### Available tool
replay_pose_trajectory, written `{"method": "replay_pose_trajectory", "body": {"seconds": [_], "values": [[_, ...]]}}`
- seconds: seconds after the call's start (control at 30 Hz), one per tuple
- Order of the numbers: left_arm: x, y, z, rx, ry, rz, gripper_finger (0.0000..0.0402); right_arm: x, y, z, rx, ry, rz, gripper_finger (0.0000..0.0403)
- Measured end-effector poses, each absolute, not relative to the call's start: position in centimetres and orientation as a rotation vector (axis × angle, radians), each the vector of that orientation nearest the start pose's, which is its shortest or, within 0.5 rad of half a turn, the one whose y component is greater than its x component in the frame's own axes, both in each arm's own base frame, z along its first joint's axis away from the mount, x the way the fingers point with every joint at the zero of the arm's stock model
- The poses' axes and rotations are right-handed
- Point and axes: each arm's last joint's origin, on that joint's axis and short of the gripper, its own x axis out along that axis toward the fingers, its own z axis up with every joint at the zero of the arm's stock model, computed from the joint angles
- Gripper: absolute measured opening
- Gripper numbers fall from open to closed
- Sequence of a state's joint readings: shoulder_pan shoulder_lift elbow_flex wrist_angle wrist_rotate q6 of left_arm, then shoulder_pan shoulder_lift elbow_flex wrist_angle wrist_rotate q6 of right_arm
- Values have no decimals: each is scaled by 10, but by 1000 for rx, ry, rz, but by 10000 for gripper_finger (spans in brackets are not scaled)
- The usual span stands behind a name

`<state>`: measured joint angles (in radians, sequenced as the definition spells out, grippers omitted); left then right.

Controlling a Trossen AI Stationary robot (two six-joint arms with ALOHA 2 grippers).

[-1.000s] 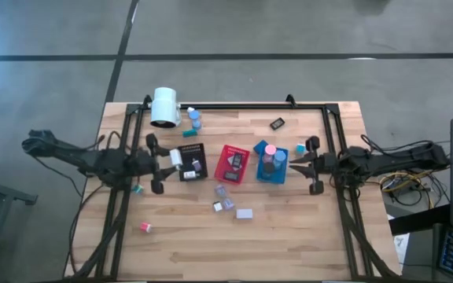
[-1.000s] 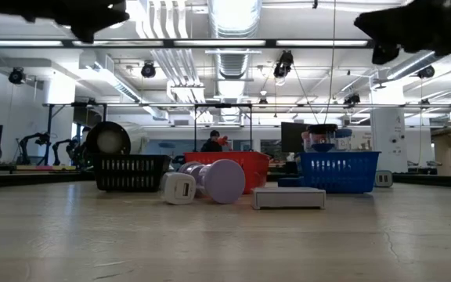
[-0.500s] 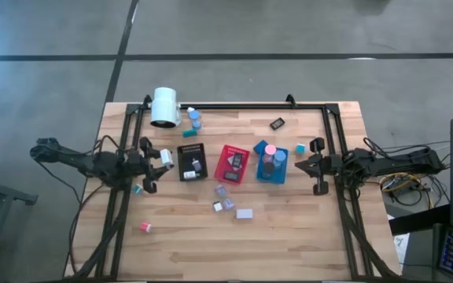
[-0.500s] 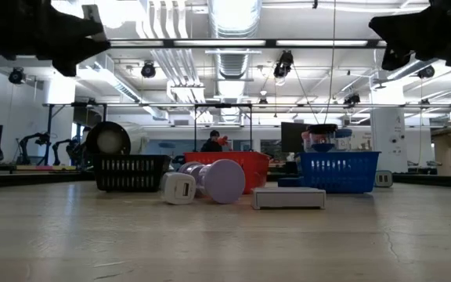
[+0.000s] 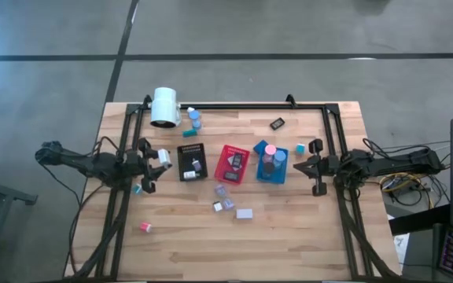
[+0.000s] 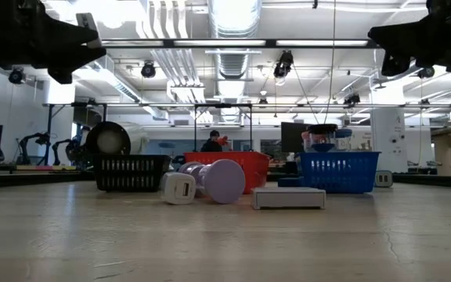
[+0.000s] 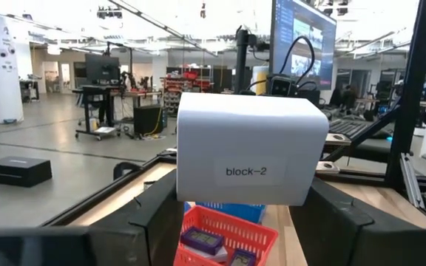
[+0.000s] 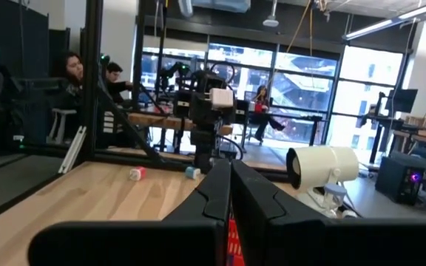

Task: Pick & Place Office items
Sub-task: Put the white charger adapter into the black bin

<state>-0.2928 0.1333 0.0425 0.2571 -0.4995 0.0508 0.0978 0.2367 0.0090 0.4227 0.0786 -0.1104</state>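
Left tool [image 5: 161,157] holds the white block [image 7: 250,148] between part-open fingers above the surface's left edge, right tool [image 5: 307,165] shut, empty; loose pinch could drop it short of the black tray [image 5: 192,162].

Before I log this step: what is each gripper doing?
Left gripper: part-open, holding the white block.
Right gripper: shut, empty.

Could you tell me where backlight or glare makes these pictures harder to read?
Low view: bright ceiling lights leave both arms as black silhouettes. Left wrist view: the white block in the left gripper is evenly lit, its label legible. Right wrist view: bright windows behind, right gripper dark.
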Motion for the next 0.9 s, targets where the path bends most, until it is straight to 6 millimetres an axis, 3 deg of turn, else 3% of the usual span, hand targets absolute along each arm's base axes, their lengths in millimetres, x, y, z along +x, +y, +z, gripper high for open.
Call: {"method": "replay_pose_trajectory", "body": {"seconds": [0.13,0.27,0.4,0.53,0.7,0.9], "values": [[99,-13,203,-36,-140,300,213,110,8,188,-91,-201,8,8],[100,-11,231,-10,-75,370,213,109,8,190,-91,-225,6,8],[110,-10,256,24,105,447,213,109,8,190,-92,-228,5,8],[130,-5,267,30,356,535,213,109,8,190,-94,-228,2,8],[164,5,257,9,646,546,213,109,8,190,-87,-227,3,8],[199,20,228,-44,854,424,213,110,8,190,-74,-224,5,8]]}}
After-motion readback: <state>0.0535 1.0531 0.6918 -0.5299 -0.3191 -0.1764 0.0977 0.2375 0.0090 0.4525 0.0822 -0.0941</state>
